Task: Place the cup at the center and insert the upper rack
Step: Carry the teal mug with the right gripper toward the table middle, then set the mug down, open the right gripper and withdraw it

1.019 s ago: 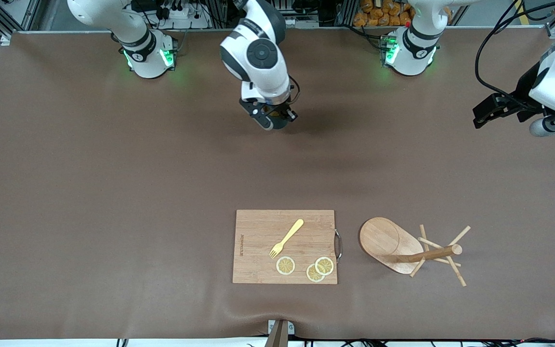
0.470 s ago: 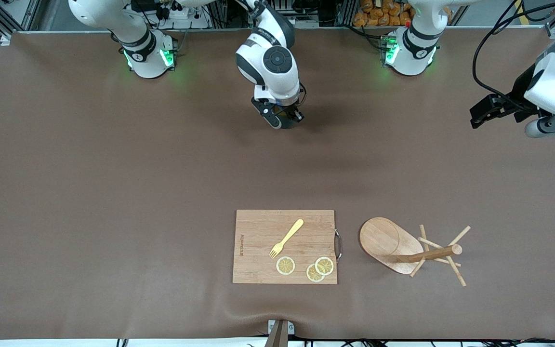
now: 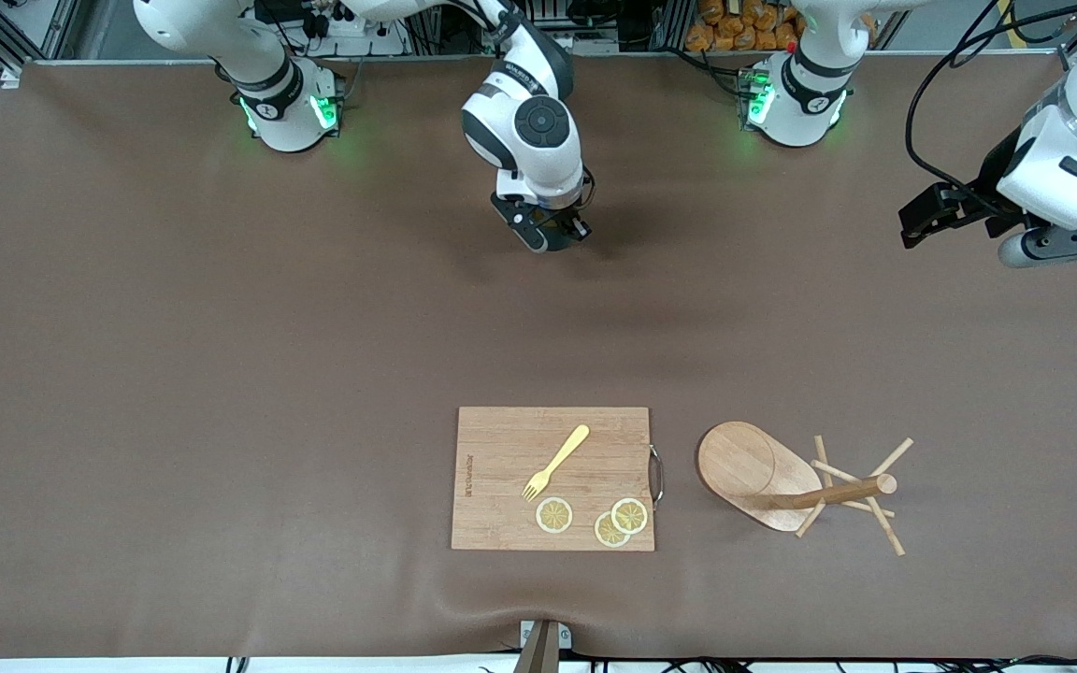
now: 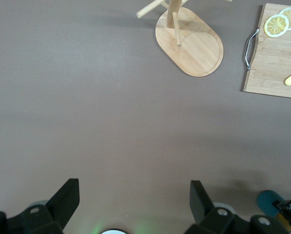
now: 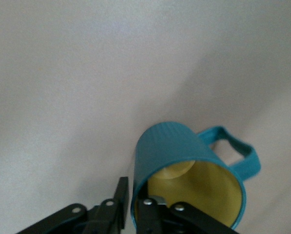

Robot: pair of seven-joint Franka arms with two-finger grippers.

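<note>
The cup (image 5: 184, 165), teal and ribbed with a yellow inside, stands on the table near the robots' bases, about midway between them. My right gripper (image 5: 133, 202) straddles its rim, one finger inside and one outside, and a thin gap shows at the outer finger (image 5: 122, 195). In the front view the right gripper (image 3: 548, 234) covers the cup. The left wrist view catches a bit of the cup (image 4: 269, 201). The upper rack (image 3: 749, 472) stands upright beside the cutting board; its oval base (image 4: 191, 41) also shows in the left wrist view. My left gripper (image 4: 134, 192) hangs open and empty in the air at the left arm's end (image 3: 945, 207).
A wooden cutting board (image 3: 501, 486) with a metal handle lies near the front edge of the table. On it are a yellow fork (image 3: 555, 463) and lemon slices (image 3: 554, 514). The board's corner (image 4: 272, 68) shows in the left wrist view.
My right gripper has moved down with the cup and is still moving. The left gripper has drifted slightly toward the middle.
</note>
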